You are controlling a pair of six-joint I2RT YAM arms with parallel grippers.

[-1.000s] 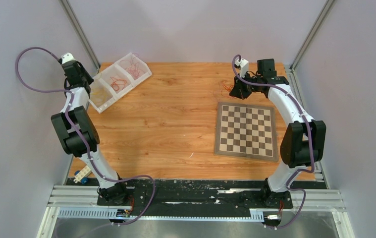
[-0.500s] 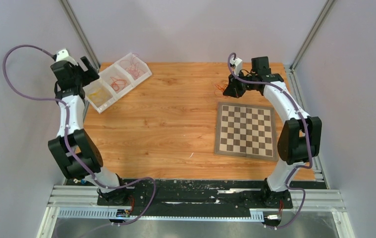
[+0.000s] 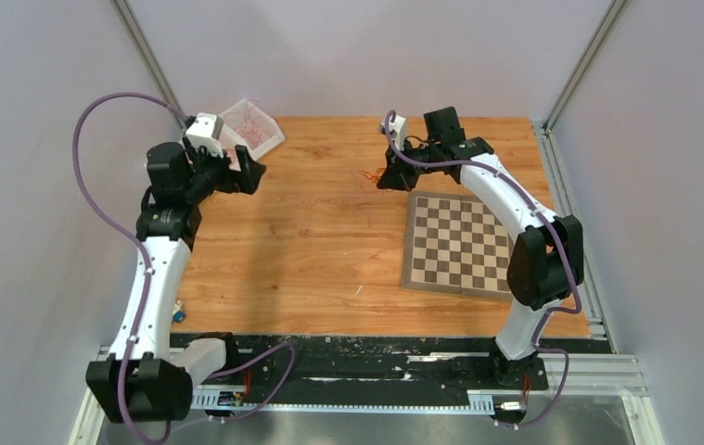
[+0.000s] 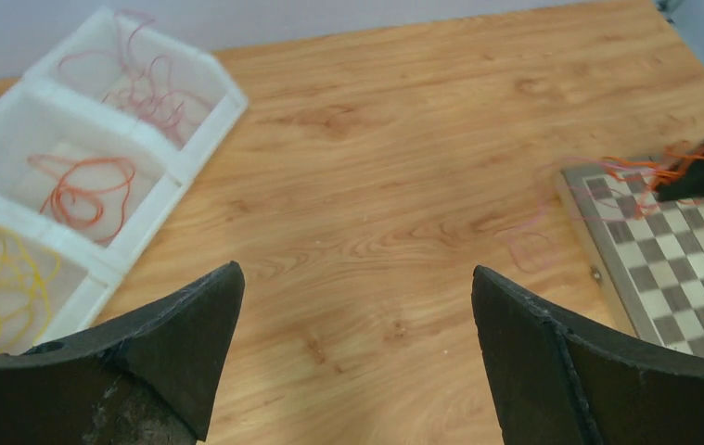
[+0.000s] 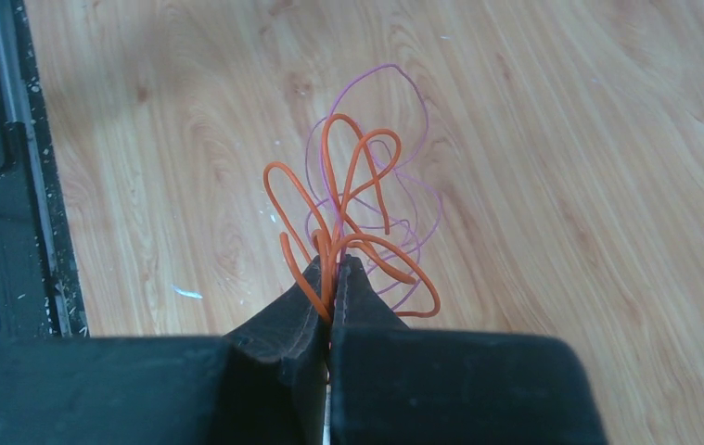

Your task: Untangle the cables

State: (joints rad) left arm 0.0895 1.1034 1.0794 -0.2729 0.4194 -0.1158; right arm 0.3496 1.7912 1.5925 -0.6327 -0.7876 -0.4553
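My right hand [image 5: 331, 269] clenched on tangled bunch of thin orange and purple wire strands [image 5: 329, 243], upper centre of top view, over wooden desk [image 5: 608, 185]; I judge this lets loops spread. My left hand [image 4: 355, 271] released, empty, probably free to pull one strand.

Two arms stand near: left arm [image 3: 148, 287], right arm [image 3: 515, 199]. One chessboard [image 3: 462, 246] lies right. One tray [image 4: 23, 88] far left has three compartments, holding one yellow bunch [image 4: 0, 273], one orange bunch [image 4: 83, 185], one pink bunch [image 4: 148, 93]. One tangle of cables [image 5: 327, 243] hangs from the right arm, just left of the chessboard.
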